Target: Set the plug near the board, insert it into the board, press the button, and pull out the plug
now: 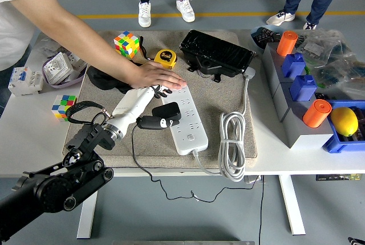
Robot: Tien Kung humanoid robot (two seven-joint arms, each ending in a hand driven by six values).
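Note:
A white power strip [191, 132] lies on the tan mat [228, 94], running from mid-table toward the near edge. My left hand [158, 115] reaches in from the lower left on a white forearm. It is open, not gripping the black plug [165, 111], which sits at the strip's left edge, its black cord [136, 152] trailing off the near edge. Some of my fingers [161, 90] stretch toward the strip's far end. A person's hand [155, 75] rests flat there, partly covering them. Whether the plug's prongs are in a socket is hidden.
A Rubik's cube [126, 44] [63, 105], a yellow tape measure [166, 58] and a black case [217, 53] lie behind the strip. The strip's coiled white cable [232, 142] lies to its right. Grey boxes with orange cylinders [316, 113] and a blue bin with a lemon [344, 121] line the right edge.

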